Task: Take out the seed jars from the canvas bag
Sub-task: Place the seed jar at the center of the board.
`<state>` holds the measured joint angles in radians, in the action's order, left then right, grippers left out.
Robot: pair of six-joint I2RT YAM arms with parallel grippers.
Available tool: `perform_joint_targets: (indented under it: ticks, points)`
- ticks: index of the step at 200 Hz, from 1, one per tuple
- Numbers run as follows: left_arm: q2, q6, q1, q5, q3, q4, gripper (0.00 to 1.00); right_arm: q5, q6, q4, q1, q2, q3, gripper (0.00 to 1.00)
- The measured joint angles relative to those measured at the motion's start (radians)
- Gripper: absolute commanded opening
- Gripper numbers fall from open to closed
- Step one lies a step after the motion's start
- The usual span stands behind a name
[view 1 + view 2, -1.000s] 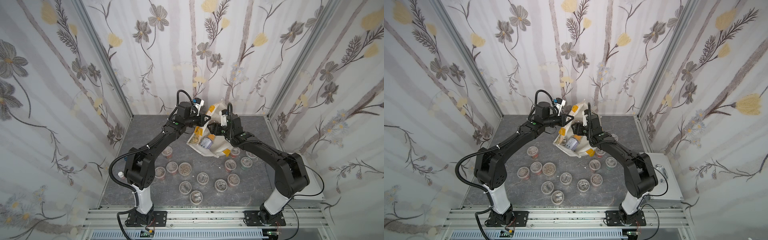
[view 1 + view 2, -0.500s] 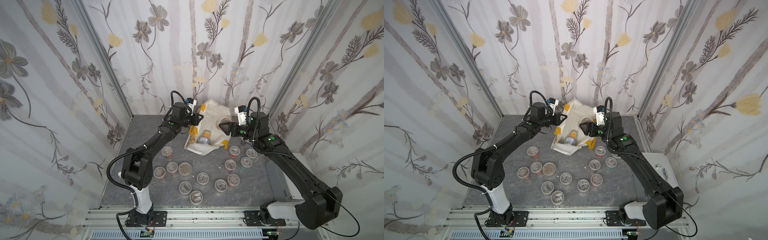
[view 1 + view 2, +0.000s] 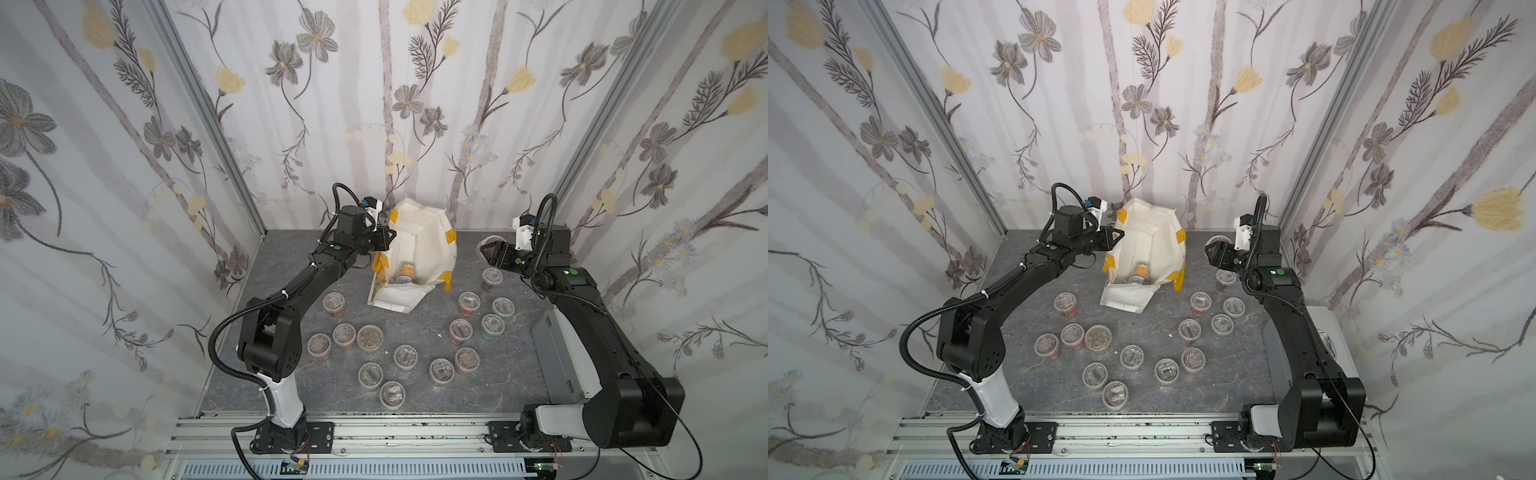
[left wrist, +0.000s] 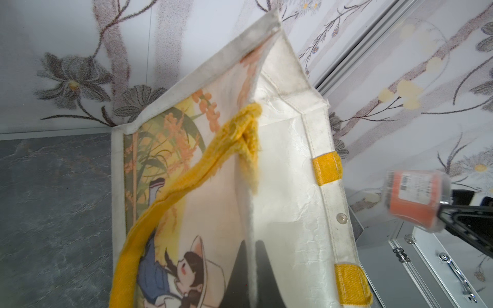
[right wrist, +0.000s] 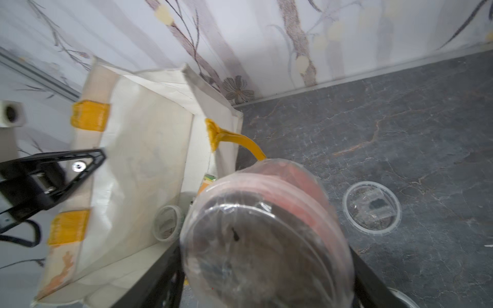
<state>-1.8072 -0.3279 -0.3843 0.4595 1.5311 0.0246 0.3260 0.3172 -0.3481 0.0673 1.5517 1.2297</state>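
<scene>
Grey stone-look tabletop (image 3: pixel 503 374), flowery walls (image 3: pixel 365 104): fourteen seed jars (image 3: pixel 369 338) sit on it, two show inside the canvas bag (image 3: pixel 422 239) at the back. Left gripper (image 3: pixel 386 240) pinches the bag's rim; right gripper (image 3: pixel 485 250) clutches one orange-banded jar (image 5: pixel 266 240) nearby.

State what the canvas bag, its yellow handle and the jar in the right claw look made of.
The canvas bag: cloth outside, matte print; inside seems a coated, faintly glossy lining, crinkled. The yellow handle: woven webbing, fuzzy and frayed. The held jar: clear shiny plastic, dark contents showing through; orange, paper-like label.
</scene>
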Motion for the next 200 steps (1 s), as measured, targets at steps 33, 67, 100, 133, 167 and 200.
perform_joint_targets:
  ticks: [33, 67, 100, 133, 167, 200]
  points:
    - [0.021, 0.008, 0.016, 0.0, -0.021, 0.002, 0.0, -0.083, -0.005, -0.002, 0.04, 0.186, 0.056, 0.58]
    - [0.039, 0.015, 0.033, 0.008, -0.039, 0.003, 0.0, -0.144, -0.016, 0.007, 0.077, 0.322, 0.111, 0.6]
    - [0.062, 0.018, 0.041, 0.019, -0.051, 0.01, 0.0, -0.19, -0.031, 0.014, 0.083, 0.412, 0.103, 0.6]
    - [0.085, 0.034, 0.043, 0.047, -0.054, 0.012, 0.0, -0.197, -0.041, 0.01, 0.083, 0.483, 0.109, 0.63]
    - [0.097, 0.038, 0.043, 0.076, -0.056, 0.018, 0.0, -0.196, -0.041, 0.021, 0.09, 0.501, 0.126, 0.73]
    - [0.101, 0.04, 0.043, 0.114, -0.066, 0.018, 0.0, -0.192, -0.041, 0.016, 0.096, 0.51, 0.131, 0.8]
